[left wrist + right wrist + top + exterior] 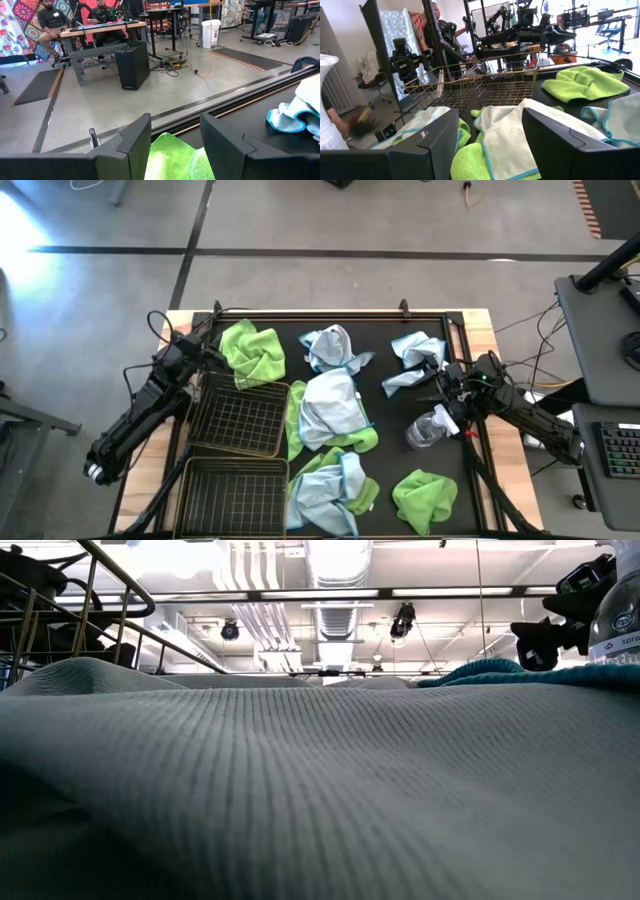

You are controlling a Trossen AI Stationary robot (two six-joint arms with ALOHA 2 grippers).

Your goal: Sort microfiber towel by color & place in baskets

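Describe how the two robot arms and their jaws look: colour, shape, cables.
Both arms are matte black with jointed tubular segments. The left arm ends in a pale rounded cap at its base. The right arm shows a small green light near its wrist. Each gripper, left and right, has two broad, flat, angular black jaws. Black cables run beside both arms.

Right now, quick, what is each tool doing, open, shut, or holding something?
Left tool: open, holding nothing, over a green towel.
Right tool: open, holding nothing, next to the bottle.
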